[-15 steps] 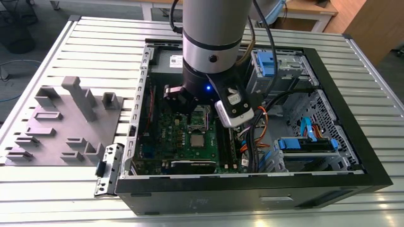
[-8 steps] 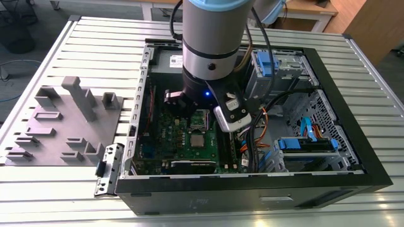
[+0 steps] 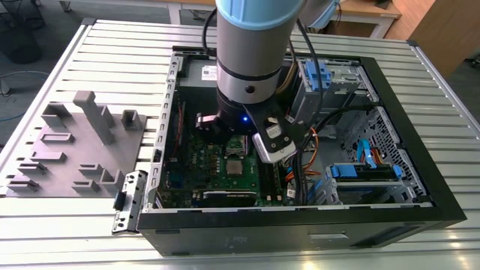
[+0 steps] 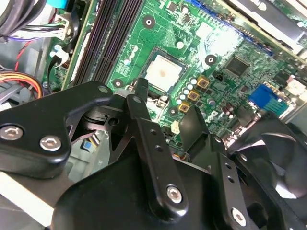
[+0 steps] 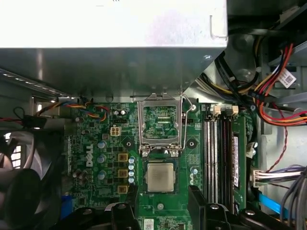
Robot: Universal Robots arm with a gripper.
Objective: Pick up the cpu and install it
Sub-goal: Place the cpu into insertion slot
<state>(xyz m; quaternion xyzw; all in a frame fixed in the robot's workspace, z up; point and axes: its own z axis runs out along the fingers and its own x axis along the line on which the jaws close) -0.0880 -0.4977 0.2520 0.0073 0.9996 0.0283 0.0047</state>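
The cpu (image 5: 160,177) lies flat in its square spot on the green board (image 5: 86,132), just beside the lifted metal frame (image 5: 159,125). The gripper (image 5: 160,203) hangs above the board, close to that frame too. Its two black fingers (image 5: 197,201) are about half open, and they hold nothing at all.

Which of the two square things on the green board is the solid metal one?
The cpu, a solid silvery-grey plate; the socket frame beside it is hollow.
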